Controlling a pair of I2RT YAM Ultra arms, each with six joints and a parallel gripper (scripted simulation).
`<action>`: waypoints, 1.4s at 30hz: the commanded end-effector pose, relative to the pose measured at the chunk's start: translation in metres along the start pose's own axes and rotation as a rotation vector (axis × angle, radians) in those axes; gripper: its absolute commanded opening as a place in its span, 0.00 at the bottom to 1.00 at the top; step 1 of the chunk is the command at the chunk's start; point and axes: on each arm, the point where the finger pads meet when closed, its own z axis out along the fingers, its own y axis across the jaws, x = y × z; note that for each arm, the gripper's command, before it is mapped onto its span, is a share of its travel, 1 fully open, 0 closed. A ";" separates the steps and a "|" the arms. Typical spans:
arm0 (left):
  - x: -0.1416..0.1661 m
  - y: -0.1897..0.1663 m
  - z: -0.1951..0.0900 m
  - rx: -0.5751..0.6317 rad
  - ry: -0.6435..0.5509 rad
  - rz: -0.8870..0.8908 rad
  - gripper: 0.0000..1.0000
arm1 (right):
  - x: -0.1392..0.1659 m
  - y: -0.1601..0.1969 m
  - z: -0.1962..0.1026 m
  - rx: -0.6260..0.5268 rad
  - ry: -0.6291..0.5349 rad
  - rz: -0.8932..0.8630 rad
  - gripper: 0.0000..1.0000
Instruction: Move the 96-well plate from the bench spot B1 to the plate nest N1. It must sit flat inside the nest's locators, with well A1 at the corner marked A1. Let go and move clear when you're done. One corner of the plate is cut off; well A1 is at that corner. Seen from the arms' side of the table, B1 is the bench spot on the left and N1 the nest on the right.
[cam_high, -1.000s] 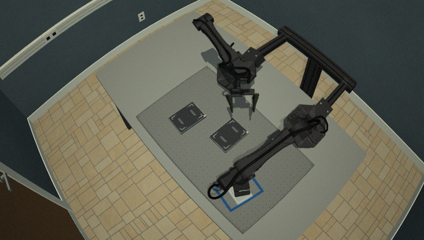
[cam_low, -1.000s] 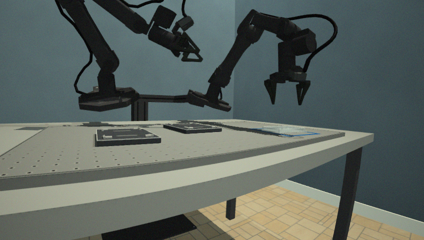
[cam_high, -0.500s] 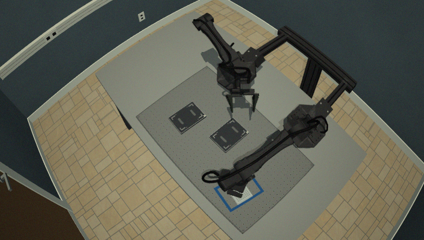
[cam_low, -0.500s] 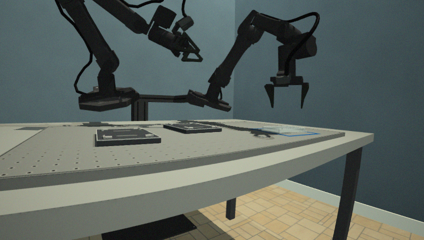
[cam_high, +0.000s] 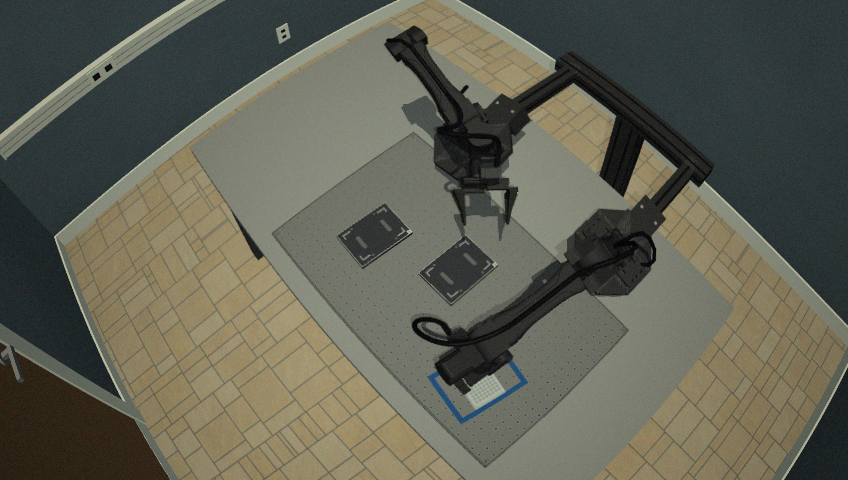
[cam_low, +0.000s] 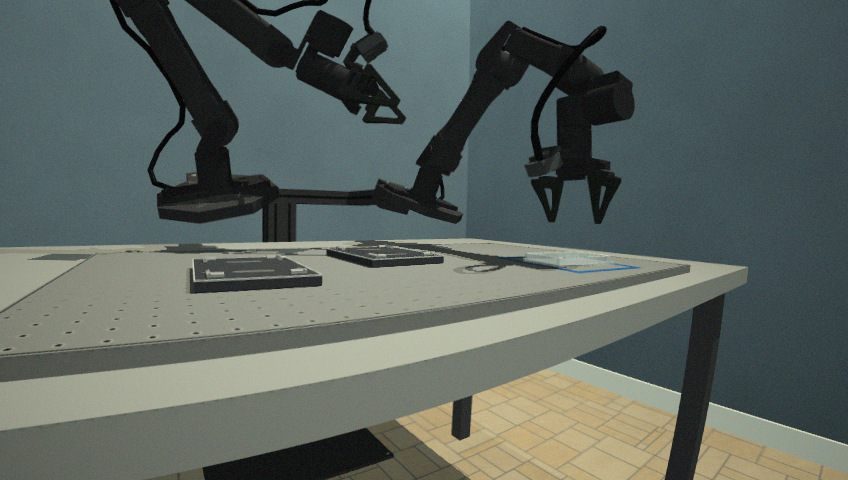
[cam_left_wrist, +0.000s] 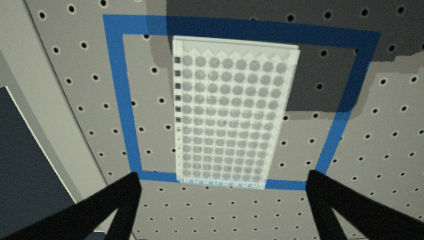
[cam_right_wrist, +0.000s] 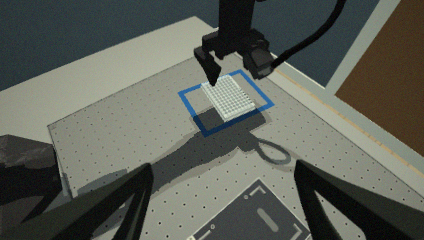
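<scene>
Below the open left end effector, the 96-well plate.

The top view hides part of the 96-well plate; right wrist crops 1 nest.

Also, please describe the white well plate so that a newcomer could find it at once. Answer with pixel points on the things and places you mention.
On the grey perforated board (cam_high: 571, 333) (cam_low: 142, 321) (cam_left_wrist: 395, 145) (cam_right_wrist: 120, 120), find the blue rectangular outline (cam_high: 446, 399) (cam_low: 601, 270) (cam_left_wrist: 127, 100) (cam_right_wrist: 192, 112). Inside lies the white rectangular well plate (cam_high: 484, 390) (cam_low: 562, 259) (cam_left_wrist: 227, 115) (cam_right_wrist: 230, 97). Unlike the two dark rectangular nests, it is pale and covered with small round wells.
</scene>
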 end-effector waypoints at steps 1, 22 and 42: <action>-0.004 -0.004 0.010 0.009 -0.019 0.114 1.00 | -0.013 -0.001 -0.004 0.002 -0.042 0.015 1.00; -0.004 -0.008 0.026 0.012 -0.018 0.110 1.00 | -0.013 -0.001 -0.004 0.002 -0.042 0.015 1.00; -0.005 -0.008 0.052 0.011 -0.018 0.112 1.00 | -0.013 -0.001 -0.004 0.002 -0.042 0.015 1.00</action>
